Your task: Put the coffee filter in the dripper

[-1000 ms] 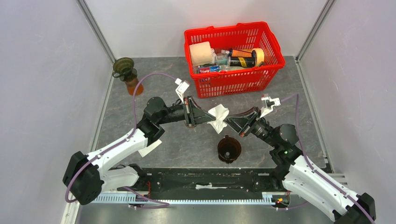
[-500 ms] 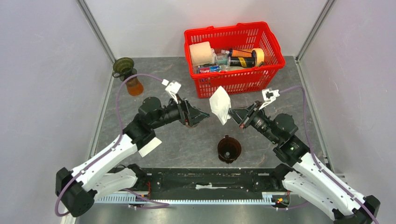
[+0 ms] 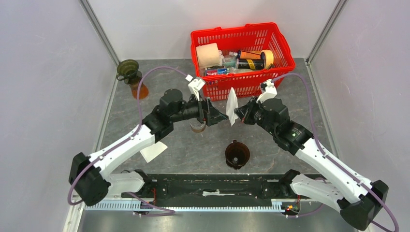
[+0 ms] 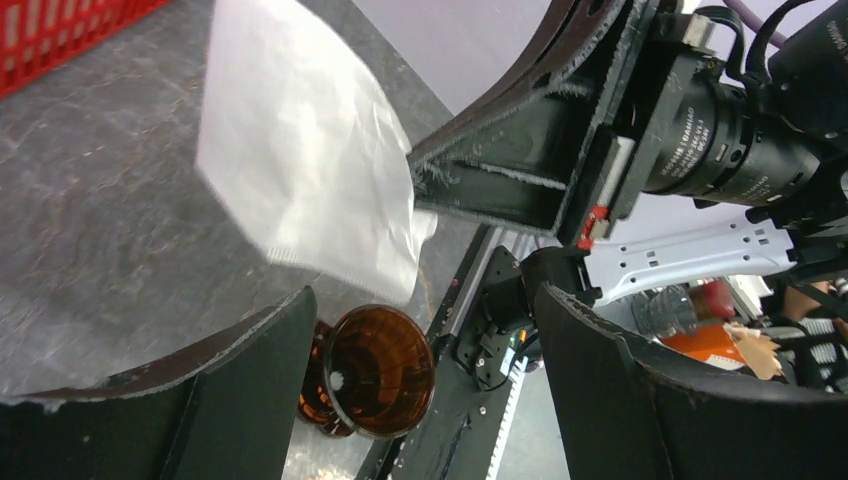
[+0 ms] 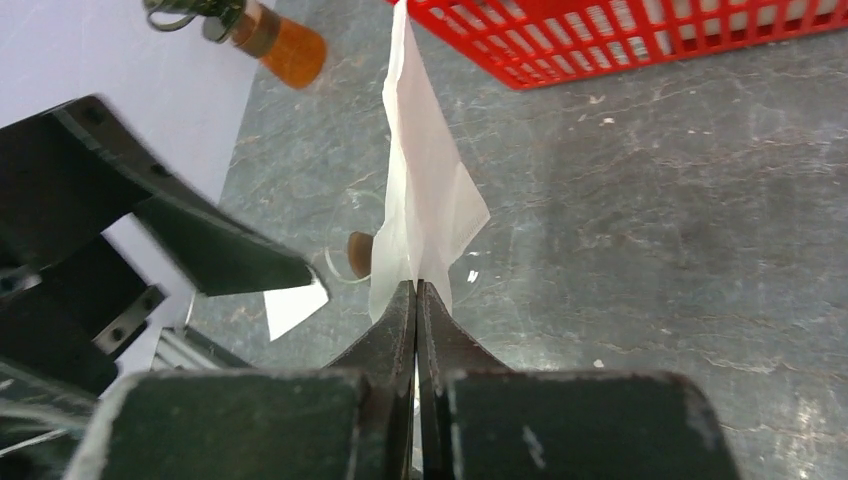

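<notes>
Grey tabletop (image 3: 193,147) below; right gripper (image 5: 416,285), closed, pinches the edge of the coffee filter (image 5: 425,200), seemingly limp and featherlight; left gripper (image 3: 220,117) gapes empty beside it.

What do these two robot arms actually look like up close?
The left arm and right arm have white shells low down, black joints higher up. The left gripper and right gripper are black, wedge-shaped, two-fingered, with white brackets. Purple cables loop along both.

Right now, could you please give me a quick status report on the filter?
Right gripper shut on coffee filter, held aloft. Left gripper open beside it. Dripper upright, empty, nothing over it.
</notes>
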Tool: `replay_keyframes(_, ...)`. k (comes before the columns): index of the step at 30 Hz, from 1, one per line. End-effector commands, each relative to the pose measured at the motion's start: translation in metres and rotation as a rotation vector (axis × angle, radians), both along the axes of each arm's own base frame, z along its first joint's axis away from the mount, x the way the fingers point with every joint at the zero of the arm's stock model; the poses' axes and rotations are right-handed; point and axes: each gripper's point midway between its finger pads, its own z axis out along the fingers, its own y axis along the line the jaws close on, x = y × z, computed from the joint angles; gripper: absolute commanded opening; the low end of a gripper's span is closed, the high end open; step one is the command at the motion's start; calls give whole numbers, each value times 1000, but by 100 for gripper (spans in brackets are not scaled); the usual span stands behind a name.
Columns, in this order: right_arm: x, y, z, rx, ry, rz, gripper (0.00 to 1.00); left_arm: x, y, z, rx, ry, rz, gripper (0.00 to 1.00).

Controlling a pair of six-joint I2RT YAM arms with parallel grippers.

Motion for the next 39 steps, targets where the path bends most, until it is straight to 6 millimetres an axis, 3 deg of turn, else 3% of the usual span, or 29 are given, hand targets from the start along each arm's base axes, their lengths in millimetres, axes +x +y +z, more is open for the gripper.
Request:
replay_keyframes(1, -7, 13, 30, 71, -81, 82, 0, -10, -27, 37, -94, -111, -177, 87)
replay_keyframes(8, -21, 38, 36, 136, -118, 240, 0, -23, -48, 48, -201, -80, -343, 89)
replay_keyframes(15, -36, 42, 57, 220, -212, 314, 0, -21, -47, 44, -195, -68, -321, 89)
replay_keyframes(19, -39, 37, 58, 220, -217, 305, 0, -24, -43, 42, -185, -71, -311, 87)
replay_keyframes(27, -44, 33, 62, 223, -231, 307, 0, -22, -31, 35, -147, -83, -235, 45)
replay_keyframes(32, -45, 31, 66, 224, -247, 304, 0, -16, -27, 31, -121, -76, -182, 27)
replay_keyframes(37, -35, 15, 50, 125, -205, 212, 0, 9, -14, 14, -33, -43, -4, 3)
replay_keyframes(39, -25, 5, 38, 64, -174, 141, 0, 19, -5, 7, 2, -38, 80, 2)
